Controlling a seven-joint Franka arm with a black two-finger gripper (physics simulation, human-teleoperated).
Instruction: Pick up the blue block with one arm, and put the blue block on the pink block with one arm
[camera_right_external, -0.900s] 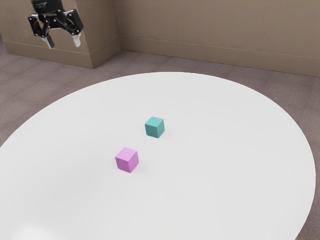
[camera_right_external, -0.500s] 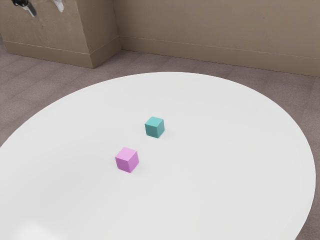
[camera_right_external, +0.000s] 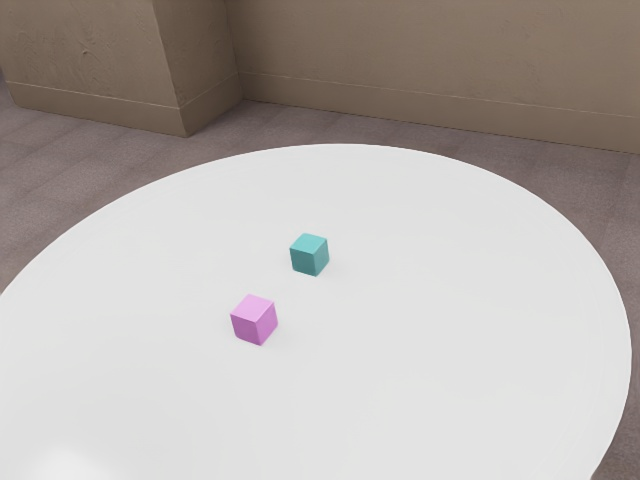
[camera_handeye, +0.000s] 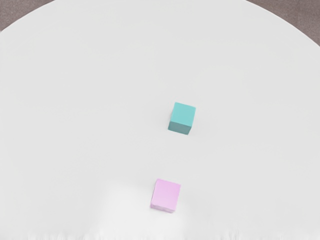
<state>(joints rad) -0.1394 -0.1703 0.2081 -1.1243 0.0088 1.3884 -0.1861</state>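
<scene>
A small teal-blue block (camera_right_external: 310, 254) rests on the round white table (camera_right_external: 450, 330), near its middle. A pink block (camera_right_external: 254, 319) of the same size sits a short way from it, nearer the front and toward the exterior view's left. The two blocks stand apart, not touching. From high above, the wrist view looks down on the blue block (camera_handeye: 181, 118) and the pink block (camera_handeye: 166, 195), both flat on the table (camera_handeye: 75, 100).
A tan wall with a jutting corner pillar (camera_right_external: 190, 60) stands behind the table, over a grey-brown floor (camera_right_external: 60, 150). The table's edge curves round at the exterior view's right and far side.
My gripper has risen out of the exterior view's upper left corner: fully seen at first, only fingertips half a second ago, gone now. The blocks have not moved.
</scene>
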